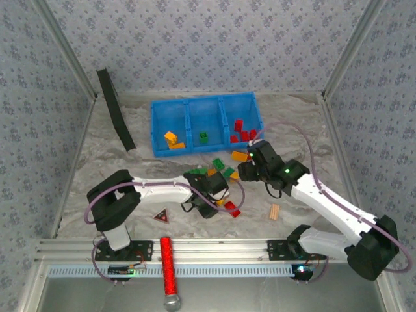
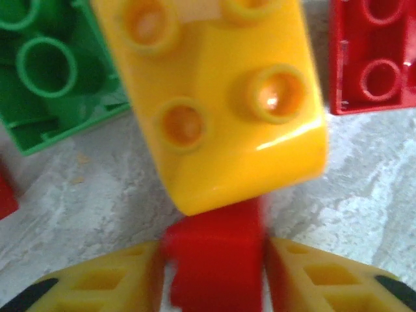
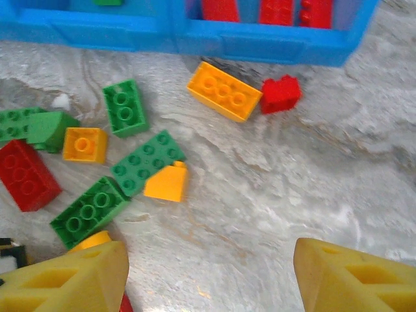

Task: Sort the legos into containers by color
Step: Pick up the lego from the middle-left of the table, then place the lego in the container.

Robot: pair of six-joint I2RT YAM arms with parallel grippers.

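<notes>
My left gripper [image 2: 213, 255] is shut on a red lego [image 2: 214, 273], low over the table in the loose pile [image 1: 221, 177]. A big yellow lego [image 2: 221, 97] lies just ahead of it, touching the red one, with a green lego [image 2: 52, 71] to the left and another red one [image 2: 374, 55] to the right. My right gripper [image 3: 208, 279] hangs open over bare table near the blue bin [image 1: 170, 112]. Before it lie an orange lego [image 3: 224, 91], a small red lego [image 3: 281, 93], a yellow slope [image 3: 167, 182] and several green legos [image 3: 147, 162].
The bin's left compartment holds yellow-orange legos [image 1: 172, 140], the middle a green one [image 1: 203, 136], the right red ones [image 1: 244, 133]. A tan ridged piece [image 1: 274, 212], a dark triangle [image 1: 161, 216], a red cylinder [image 1: 167, 263] and a black strip [image 1: 116, 109] lie around.
</notes>
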